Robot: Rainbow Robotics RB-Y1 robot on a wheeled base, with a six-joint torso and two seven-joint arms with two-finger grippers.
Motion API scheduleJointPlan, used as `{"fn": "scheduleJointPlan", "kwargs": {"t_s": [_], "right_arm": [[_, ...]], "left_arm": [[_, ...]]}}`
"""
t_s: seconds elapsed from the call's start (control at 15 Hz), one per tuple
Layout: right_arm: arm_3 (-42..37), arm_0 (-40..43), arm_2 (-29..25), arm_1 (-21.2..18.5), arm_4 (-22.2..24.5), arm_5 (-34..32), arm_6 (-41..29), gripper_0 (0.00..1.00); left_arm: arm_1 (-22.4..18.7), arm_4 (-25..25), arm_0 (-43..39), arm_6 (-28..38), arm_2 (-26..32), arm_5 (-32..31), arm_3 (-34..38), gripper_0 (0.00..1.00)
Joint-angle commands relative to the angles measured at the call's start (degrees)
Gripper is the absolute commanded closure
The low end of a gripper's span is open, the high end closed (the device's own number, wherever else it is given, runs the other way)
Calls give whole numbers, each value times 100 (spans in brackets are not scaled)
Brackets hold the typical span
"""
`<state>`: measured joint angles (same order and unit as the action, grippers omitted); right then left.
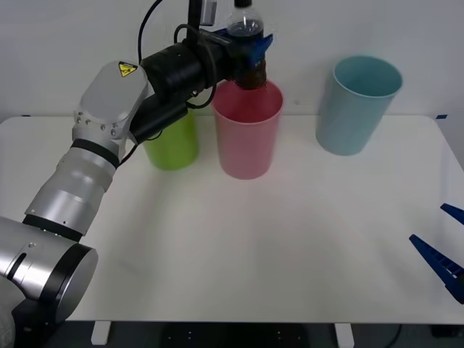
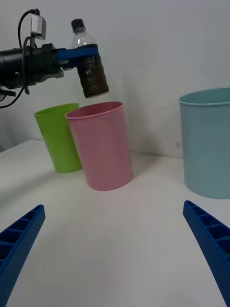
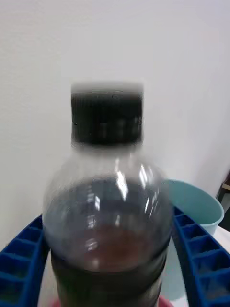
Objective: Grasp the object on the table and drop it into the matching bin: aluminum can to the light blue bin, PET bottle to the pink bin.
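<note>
Currently the table (image 1: 239, 246) spans the whole scene, white and flat, with three bins along its far edge. Light blue bin (image 1: 357, 105) stands far right; pink bin (image 1: 247, 130) far centre; a lime green bin (image 1: 174, 141) just left of the pink one, partly behind the left arm (image 1: 94, 159).

Left arm reaches fwd from near left across the table. Left gripper (image 1: 250, 45) is opening to release the PET bottle (image 1: 248, 43), fingers either side of the body below the shoulder. Bottle is cap-up, slightly tilted, directly above the pink bin's mouth; the right wrist view shows its base clear of the rim, not touching. Black cap (image 3: 107, 112) and dark liquid confirm the item type, so pink is the correct target.

Right gripper (image 1: 444, 250) is parked at near right over the table edge, fingers spread, nothing held. No action req'd from it.

Step in hand: release over pink bin. Recommended procedure:
- Verify bottle base sits within the rim outline, not over the edge nearest the green bin.
- Correct the tilt if poss.; a canted bottle may clip the rim and bounce out.
- Lower slightly before release to cut drop height; the bin looks light and may tip.
- Part the fingers fully, w/o sideways motion, then retract upward.
</note>
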<state>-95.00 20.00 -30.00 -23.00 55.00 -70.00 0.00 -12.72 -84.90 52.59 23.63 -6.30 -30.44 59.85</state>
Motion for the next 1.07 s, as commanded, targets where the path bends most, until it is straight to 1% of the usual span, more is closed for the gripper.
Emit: {"fn": "scheduleJointPlan", "kwargs": {"t_s": [0.07, 0.2, 0.4, 0.67, 0.93, 1.07], "right_arm": [[0, 0, 0, 0, 0, 0, 0, 0], [0, 0, 0, 0, 0, 0, 0, 0], [0, 0, 0, 0, 0, 0, 0, 0], [0, 0, 0, 0, 0, 0, 0, 0], [0, 0, 0, 0, 0, 0, 0, 0], [0, 0, 0, 0, 0, 0, 0, 0]], "left_arm": [[-28, 131, -38, -25, -2, -23, 0, 0], [-90, 263, -73, -51, -2, -102, 0, 0], [-222, 676, -301, -157, -2, -199, 167, 0], [-494, 1212, -978, -253, -2, -225, 862, 0], [-934, 1793, -1919, -394, 24, -243, 1793, 0], [-1083, 1916, -2411, -464, 182, -295, 2259, 0]]}}
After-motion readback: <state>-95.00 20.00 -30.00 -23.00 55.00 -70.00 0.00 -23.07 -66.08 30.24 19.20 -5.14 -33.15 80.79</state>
